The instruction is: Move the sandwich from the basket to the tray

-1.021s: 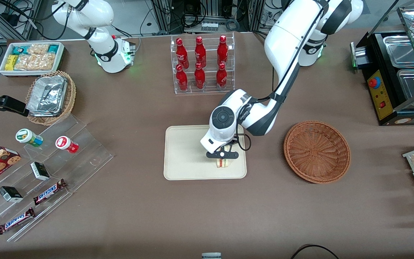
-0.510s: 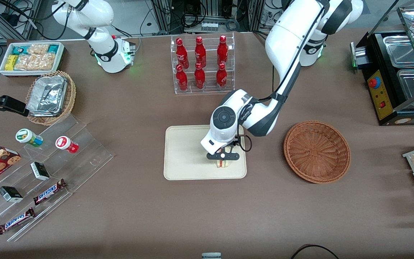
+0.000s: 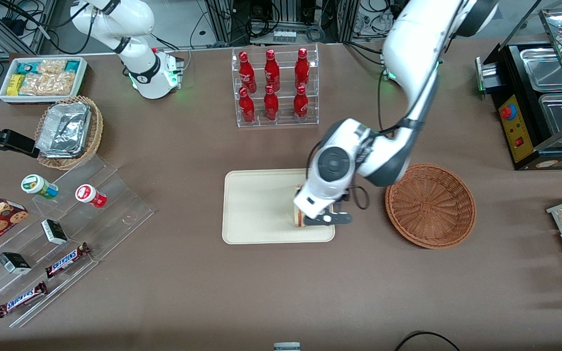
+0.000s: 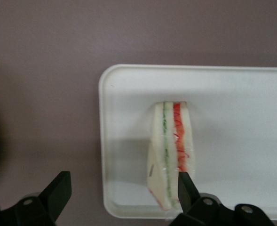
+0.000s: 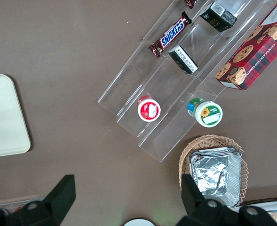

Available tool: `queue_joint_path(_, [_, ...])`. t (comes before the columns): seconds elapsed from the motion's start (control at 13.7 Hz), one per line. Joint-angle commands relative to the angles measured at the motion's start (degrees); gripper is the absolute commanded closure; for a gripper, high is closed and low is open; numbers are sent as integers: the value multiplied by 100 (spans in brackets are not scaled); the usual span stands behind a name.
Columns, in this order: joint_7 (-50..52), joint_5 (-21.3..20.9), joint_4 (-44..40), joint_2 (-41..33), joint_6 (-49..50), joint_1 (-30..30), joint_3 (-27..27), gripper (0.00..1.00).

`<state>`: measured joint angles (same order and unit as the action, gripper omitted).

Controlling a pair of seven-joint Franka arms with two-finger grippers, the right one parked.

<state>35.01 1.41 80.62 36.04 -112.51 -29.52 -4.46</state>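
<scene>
So the gripper (image 3: 328,219) has let go and lifted away toward the basket (image 3: 430,205), jaws spread wide with nothing in them. The sandwich (image 4: 170,155) sits on the tray (image 3: 256,204), near the edge closest to that basket. Looks basically done.

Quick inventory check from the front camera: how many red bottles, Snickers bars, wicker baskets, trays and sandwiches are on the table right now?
Red bottles: 6
Snickers bars: 2
Wicker baskets: 2
Cream tray: 1
Sandwich: 1, on the tray
Total: 12
The end effector is open, above the sandwich.
</scene>
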Motion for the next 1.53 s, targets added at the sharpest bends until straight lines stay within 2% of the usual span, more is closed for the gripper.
queue_joint_path(0.0, [-650, 376, 94, -404, 412, 560, -46, 0])
queue_joint_path(0.07, [-914, 499, 94, -518, 588, 718, -38, 0])
queue_joint_path(0.51, [-2226, 518, 103, -1098, 1556, 2081, -29, 0])
queue_joint_path(0.73, [-2173, 369, 138, -1624, 1898, 2371, -3, 0])
queue_joint_path(0.95, [-2235, -219, 147, -2196, 2504, 2539, -29, 0])
queue_joint_path(1.24, [-2200, -282, 182, -3014, 3207, 2776, -11, 0])
queue_joint_path(1.46, [-2244, -448, 620, -3717, 3577, 2777, -3, 0])
